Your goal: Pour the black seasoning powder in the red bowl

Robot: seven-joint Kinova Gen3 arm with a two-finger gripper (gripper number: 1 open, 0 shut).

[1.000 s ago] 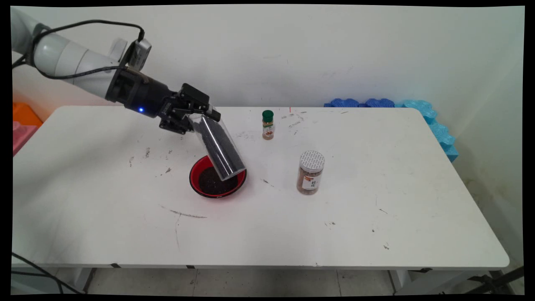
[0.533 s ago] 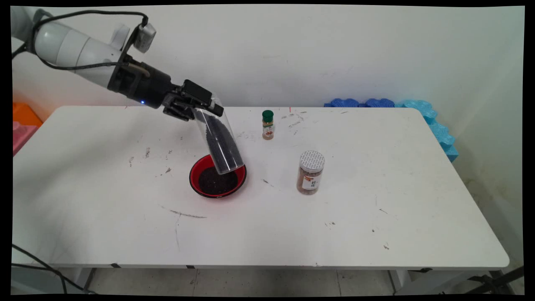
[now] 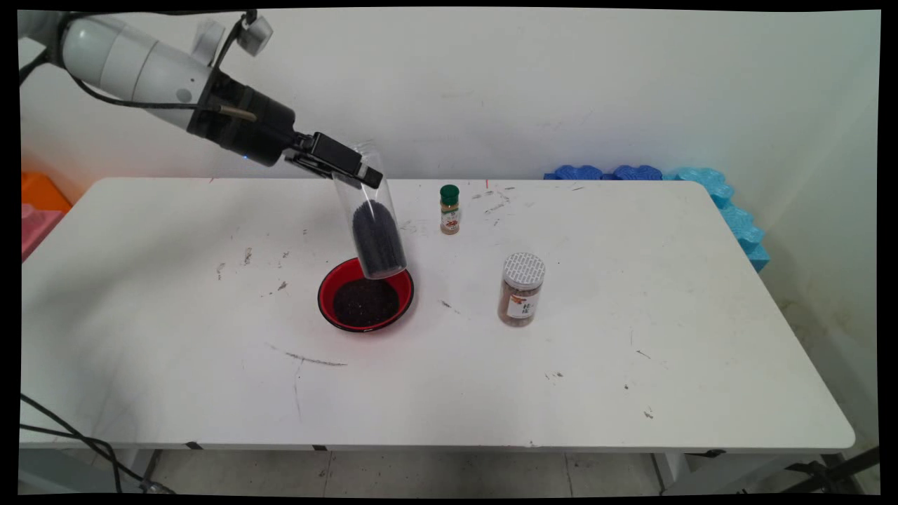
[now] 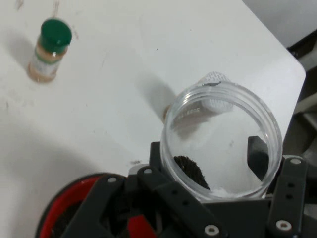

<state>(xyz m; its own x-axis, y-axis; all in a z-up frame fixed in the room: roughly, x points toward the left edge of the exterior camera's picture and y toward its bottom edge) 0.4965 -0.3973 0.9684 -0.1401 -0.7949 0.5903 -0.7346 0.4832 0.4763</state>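
Observation:
My gripper (image 3: 349,165) is shut on the open end of a clear plastic jar (image 3: 370,224), which hangs steeply tilted with its bottom down. Dark grains fill the jar's lower half. The bottom sits just above the far rim of a red bowl (image 3: 323,300) holding a heap of the same dark grains. In the hand view the gripper (image 4: 213,171) clamps the clear jar (image 4: 223,134) from both sides, a few dark grains show inside it, and the red bowl (image 4: 59,208) lies at the bottom left.
A small green-capped spice bottle (image 3: 449,209) stands behind the bowl to the right, also in the hand view (image 4: 48,49). A white-lidded jar of brown contents (image 3: 522,289) stands right of the bowl. Blue foam blocks (image 3: 729,203) line the table's far right corner.
The arm has risen and the jar has swung from a slant to nearly vertical. Its bottom has lifted to the bowl's far rim, and the grains have slid toward the bottom.

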